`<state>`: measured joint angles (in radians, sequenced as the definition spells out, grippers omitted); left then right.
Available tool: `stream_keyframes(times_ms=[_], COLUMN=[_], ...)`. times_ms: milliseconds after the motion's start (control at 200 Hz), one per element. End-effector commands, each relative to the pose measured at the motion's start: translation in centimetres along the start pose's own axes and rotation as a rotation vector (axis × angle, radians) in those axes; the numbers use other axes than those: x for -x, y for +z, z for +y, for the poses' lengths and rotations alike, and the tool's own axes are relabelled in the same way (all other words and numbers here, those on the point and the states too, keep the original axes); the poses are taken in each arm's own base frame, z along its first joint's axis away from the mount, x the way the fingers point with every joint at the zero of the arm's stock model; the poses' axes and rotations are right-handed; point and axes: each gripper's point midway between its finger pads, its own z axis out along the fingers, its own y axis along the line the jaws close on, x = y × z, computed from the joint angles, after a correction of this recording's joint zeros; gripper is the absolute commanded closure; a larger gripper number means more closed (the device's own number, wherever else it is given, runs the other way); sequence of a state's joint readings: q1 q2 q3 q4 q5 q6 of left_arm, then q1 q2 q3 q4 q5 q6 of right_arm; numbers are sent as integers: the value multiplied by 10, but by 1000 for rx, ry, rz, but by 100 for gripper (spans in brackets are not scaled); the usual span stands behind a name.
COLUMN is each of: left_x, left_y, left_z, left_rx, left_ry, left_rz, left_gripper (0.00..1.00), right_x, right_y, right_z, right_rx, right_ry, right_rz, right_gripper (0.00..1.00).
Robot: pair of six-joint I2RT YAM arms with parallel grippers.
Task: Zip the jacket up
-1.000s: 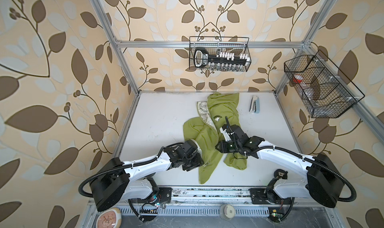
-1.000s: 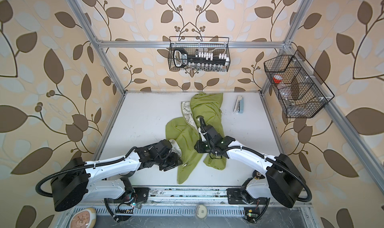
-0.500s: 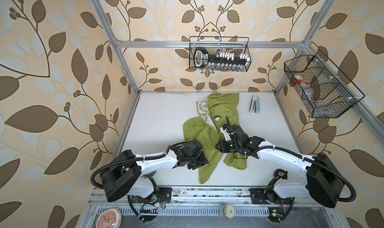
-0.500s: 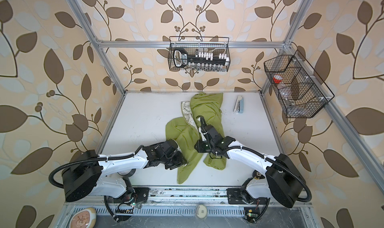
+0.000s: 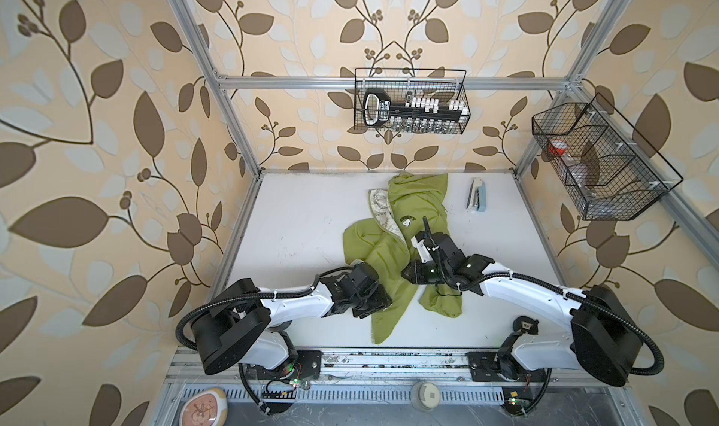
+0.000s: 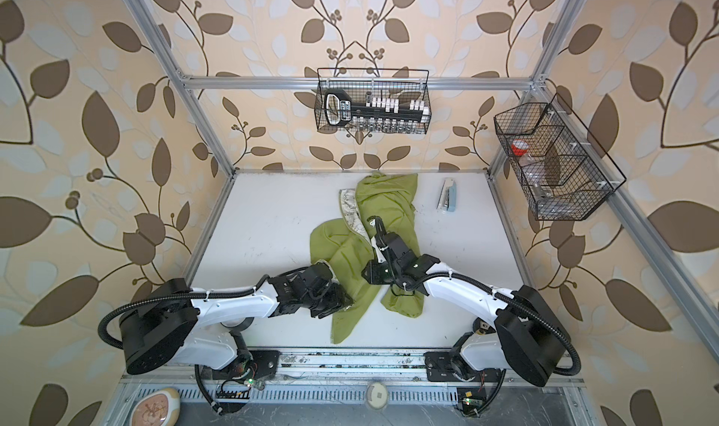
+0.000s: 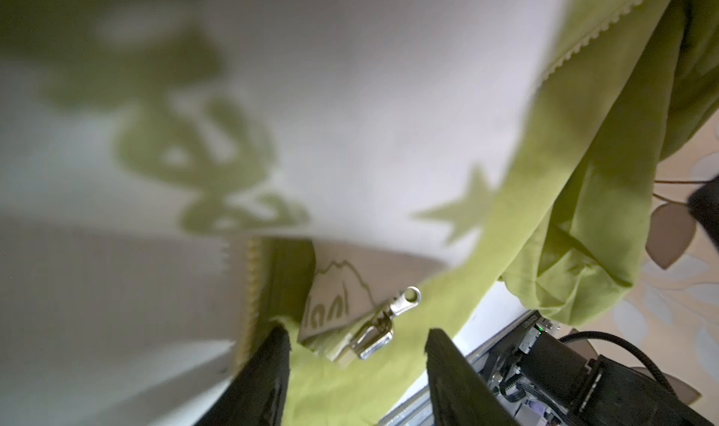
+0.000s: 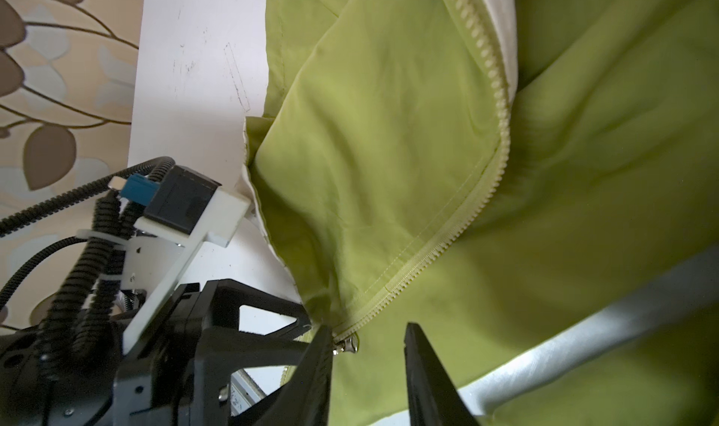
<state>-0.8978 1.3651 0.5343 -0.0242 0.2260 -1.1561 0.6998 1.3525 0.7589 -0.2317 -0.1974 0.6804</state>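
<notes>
**Tool Positions at the Jacket Zipper**

Left tool is shown in the left wrist view with its jaws standing wide apart. The zipper slider lies in the gap on green fabric and is gripped by neither finger. Right tool is shown in the right wrist view with a narrower gap between its jaws. There the slider is seen just beside one fingertip, at the end of the row of zipper teeth.

This detail is not resolved in the top views, where the tools appear only as dark housings against the fabric. The layout is given in both top views. The jacket lies crumpled at the middle of the table, its upper part reaching toward the back wall. The two tools are placed close together over its lower half. Cream lining is exposed along the open front edge. A chest logo is legible in a top view only.
</notes>
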Motion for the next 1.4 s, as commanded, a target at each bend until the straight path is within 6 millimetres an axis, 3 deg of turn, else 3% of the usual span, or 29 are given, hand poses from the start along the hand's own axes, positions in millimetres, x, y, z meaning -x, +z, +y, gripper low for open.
stream_keyframes(times_ms=[0,650,730,870,1145,1235,1395], left_x=[-1,29,28,24,22,25,36], left_y=[-2,7,11,23,6,-8,-31], left_z=[10,-19,-26,-21,-40,-50,-67], left_rx=[26,-128,-159,-181,-304,-349,-426], left_ry=[-2,109,121,105,136,160,210], left_rz=[-21,-172,-160,-132,-153,-178,-212], left_gripper=[40,52,57,65,90,100,100], right_x=[-2,-1,0,1,5,9,26], right_y=[5,10,11,9,4,0,-18], right_z=[1,7,8,6,5,6,10], right_rx=[11,49,51,50,66,83,112], right_ry=[18,55,58,65,80,88,56], right_rz=[14,26,25,22,11,-2,-87], right_gripper=[67,67,67,67,66,61,38])
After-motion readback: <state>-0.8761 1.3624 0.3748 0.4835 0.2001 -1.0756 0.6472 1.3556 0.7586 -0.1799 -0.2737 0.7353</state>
